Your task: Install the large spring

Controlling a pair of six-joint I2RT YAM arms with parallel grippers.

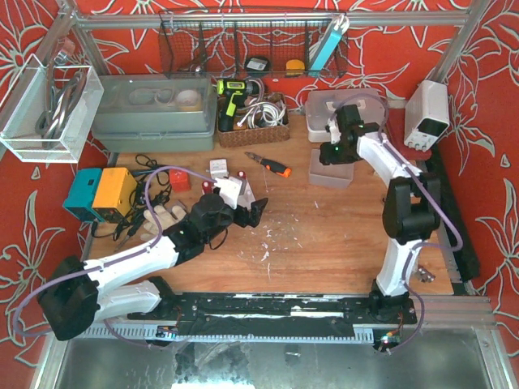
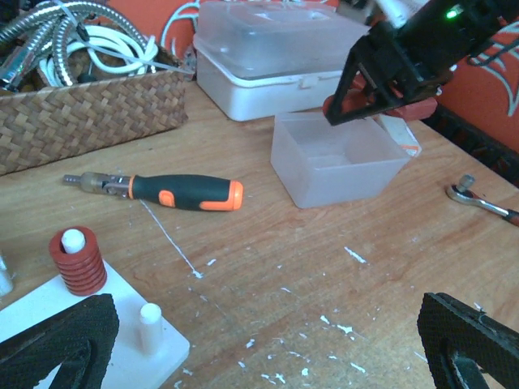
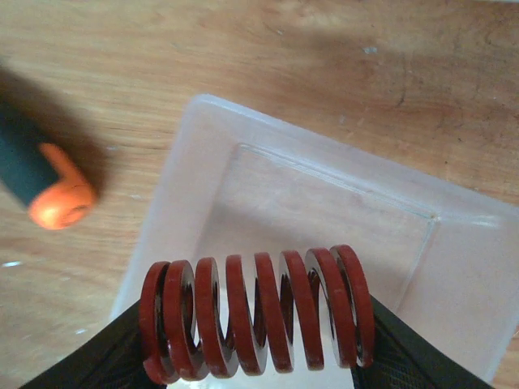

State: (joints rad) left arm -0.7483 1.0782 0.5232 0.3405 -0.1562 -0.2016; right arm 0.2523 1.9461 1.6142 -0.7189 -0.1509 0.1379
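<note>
My right hand [image 3: 255, 356] pinches the large spring [image 3: 255, 312] by its ends, above the clear bin [image 3: 182, 186]. Looks stiff, light and slick, so it could pop out sideways. Left hand [image 2: 263, 340] is spread.

The left gripper [image 2: 263, 348] is hanging wide open high over the bench [image 2: 268, 259], its black pads [image 2: 57, 340] showing at the bottom of the view. Beside one pad, a white block [image 2: 122, 356] is carrying a short red spring [image 2: 78, 261] on one peg, next to a bare peg [image 2: 149, 324]. A screwdriver [image 2: 182, 192] is lying flat. Farther off, the right gripper [image 2: 385, 81] is holding the large spring [image 2: 350, 104] over a translucent bin [image 2: 340, 174]. Behind it, a lidded box [image 2: 268, 65] and a woven basket [image 2: 81, 121] are sitting, and a ratchet [image 2: 478, 198] is lying by the bench's right edge.
</note>
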